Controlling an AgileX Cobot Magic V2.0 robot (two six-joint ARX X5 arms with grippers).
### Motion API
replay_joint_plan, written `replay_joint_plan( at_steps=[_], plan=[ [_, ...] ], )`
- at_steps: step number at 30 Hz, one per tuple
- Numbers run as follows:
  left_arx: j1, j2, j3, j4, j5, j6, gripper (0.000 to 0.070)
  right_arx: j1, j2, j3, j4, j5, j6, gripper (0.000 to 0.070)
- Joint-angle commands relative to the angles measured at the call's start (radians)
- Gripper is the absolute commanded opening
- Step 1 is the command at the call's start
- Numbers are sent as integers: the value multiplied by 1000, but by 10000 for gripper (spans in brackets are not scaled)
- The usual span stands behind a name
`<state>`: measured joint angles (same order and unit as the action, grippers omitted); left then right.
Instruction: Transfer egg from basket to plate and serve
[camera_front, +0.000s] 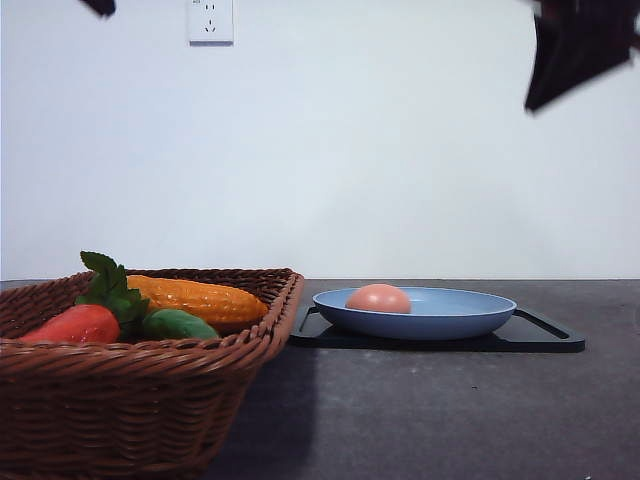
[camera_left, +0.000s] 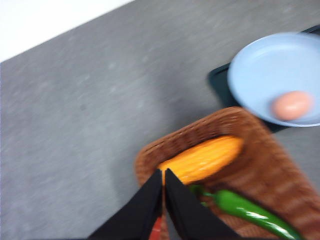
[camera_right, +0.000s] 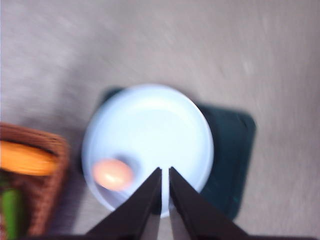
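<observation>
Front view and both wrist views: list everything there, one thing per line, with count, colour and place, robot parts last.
egg: one, pinkish-tan, on the plate, toward the basket side
plate: one, blue, on the tray
tray: one, black, on the table, right of the basket
basket: one, brown wicker, front left
corn: one, yellow-orange, in the basket
red vegetable: one, green leaves, in the basket
green vegetable: one, in the basket
table: one, dark grey
wall socket: one, white, on the wall
left gripper: black, shut, above the basket
right gripper: black, shut, above the plate
</observation>
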<state>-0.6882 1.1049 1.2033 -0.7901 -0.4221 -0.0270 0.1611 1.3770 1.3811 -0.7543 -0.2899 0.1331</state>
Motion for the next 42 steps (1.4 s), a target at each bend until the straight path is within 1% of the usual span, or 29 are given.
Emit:
replay_joint_plan(
  at_steps=[1, 3, 5, 7, 8, 10, 12, 16, 18, 21, 24, 27, 42],
  plan=[
    [39, 16, 4, 23, 6, 34, 0, 37, -45, -15, 9, 21, -21, 0],
    [95, 16, -27, 66, 57, 34, 0, 94, -116, -53, 18, 36, -30, 0],
    [148, 5, -69, 117, 150, 34, 0, 153, -181, -102, 39, 50, -40, 0],
    [199, -15, -125, 174, 240, 27, 0, 215, -254, -170, 88, 97, -41, 0],
    [220, -29, -155, 201, 262, 18, 0, 245, -291, -209, 119, 131, -41, 0],
    [247, -67, -223, 263, 278, 6, 0, 304, -372, -299, 192, 215, -40, 0],
    [252, -118, -302, 340, 278, -8, 0, 355, -447, -393, 264, 283, -40, 0],
    [252, -251, -463, 482, 278, -69, 0, 421, -581, -577, 401, 372, -40, 0],
    [246, -319, -529, 528, 281, -107, 0, 435, -641, -659, 459, 401, -40, 0],
    [227, -424, -608, 587, 287, -118, 0, 440, -713, -767, 546, 414, -39, 0],
    [208, -500, -632, 580, 291, -135, 0, 440, -745, -832, 602, 420, -36, 0],
    [204, -540, -632, 555, 291, -167, 0, 439, -747, -838, 604, 423, -37, 0],
    [203, -535, -632, 559, 291, -167, 0, 439, -747, -838, 605, 422, -37, 0]
  ],
)
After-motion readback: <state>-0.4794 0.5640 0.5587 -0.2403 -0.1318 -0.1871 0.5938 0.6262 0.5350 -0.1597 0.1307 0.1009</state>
